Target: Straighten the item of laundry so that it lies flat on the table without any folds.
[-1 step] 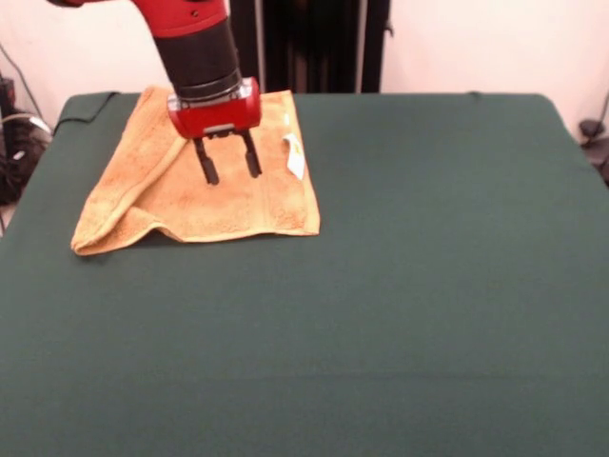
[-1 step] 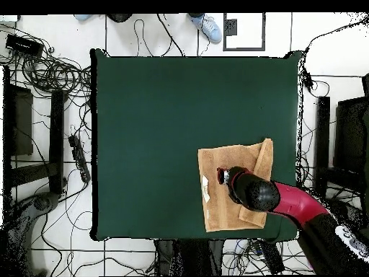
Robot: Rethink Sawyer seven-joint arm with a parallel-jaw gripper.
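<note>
Towel (image 1: 224, 195) lay at the counter (image 1: 409, 286) corner nearest the robot, one side folded over. We saw the jaws (image 1: 228, 169) parted, empty, directly above its middle; the fold sat off to one side.

Desk (image 1: 409, 286) covered in plain dark green cloth, drawn over its edges. One thing lies directly on it: a golden-orange towel (image 1: 238, 205), near one corner of the desk and close to two of its edges. One side of the towel is folded over itself; a small white tag (image 1: 295, 157) shows at the opposite edge.
</note>
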